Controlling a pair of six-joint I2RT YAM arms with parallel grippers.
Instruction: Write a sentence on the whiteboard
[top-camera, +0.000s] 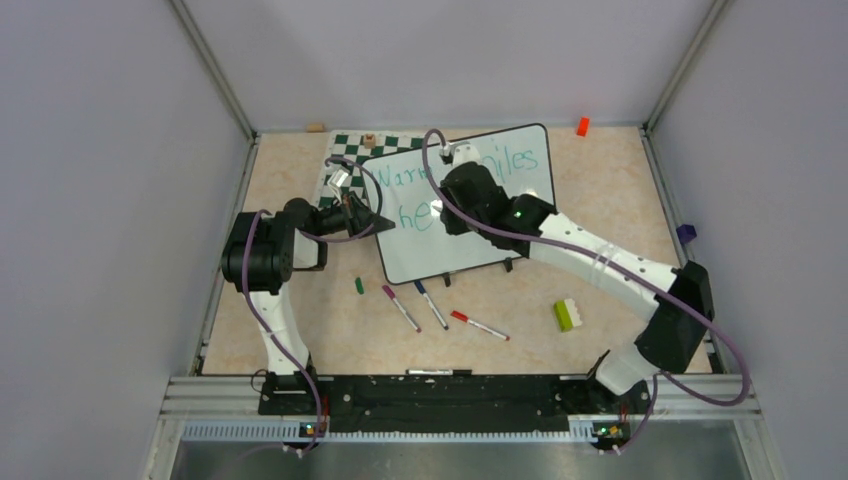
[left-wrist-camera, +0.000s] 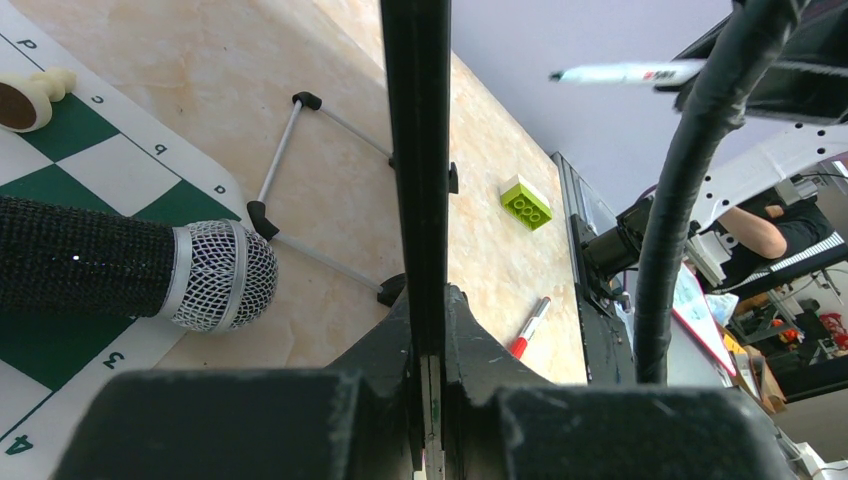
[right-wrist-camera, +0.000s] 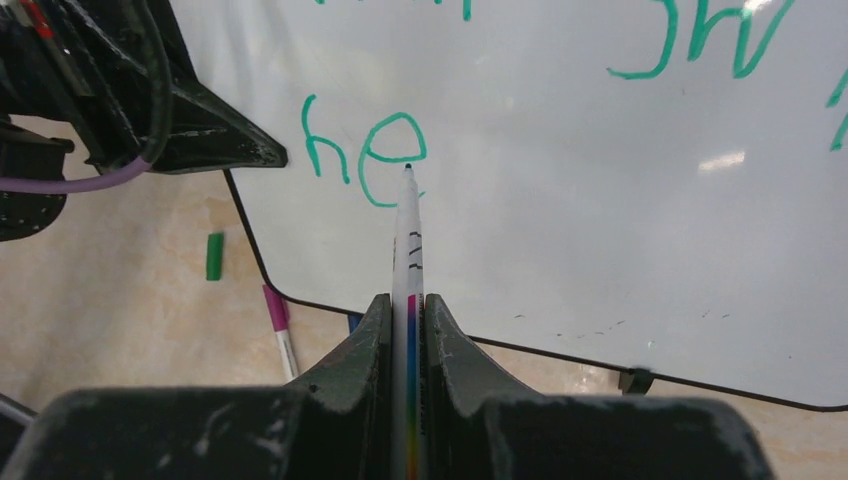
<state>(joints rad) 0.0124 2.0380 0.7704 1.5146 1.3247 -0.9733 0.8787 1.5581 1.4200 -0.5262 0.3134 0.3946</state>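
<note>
The whiteboard (top-camera: 470, 230) stands tilted on the table, its left edge clamped in my left gripper (top-camera: 375, 222); in the left wrist view that edge (left-wrist-camera: 416, 150) runs up between the shut jaws. The sentence (top-camera: 400, 178) in teal reads "Warm" and part of "smiles", with "he" (right-wrist-camera: 362, 150) on the second line. My right gripper (right-wrist-camera: 408, 325) is shut on a white marker (right-wrist-camera: 410, 240), whose tip is held off the board, in front of the "e". The right arm (top-camera: 490, 205) hides part of the writing from above.
A checkered chess mat (top-camera: 345, 150) and a microphone (left-wrist-camera: 140, 275) lie behind the board. A green cap (top-camera: 359, 285), pink (top-camera: 400, 307), blue (top-camera: 431, 304) and red markers (top-camera: 479, 325) lie in front. A lime brick (top-camera: 566, 314) is right; an orange block (top-camera: 582, 126) far right.
</note>
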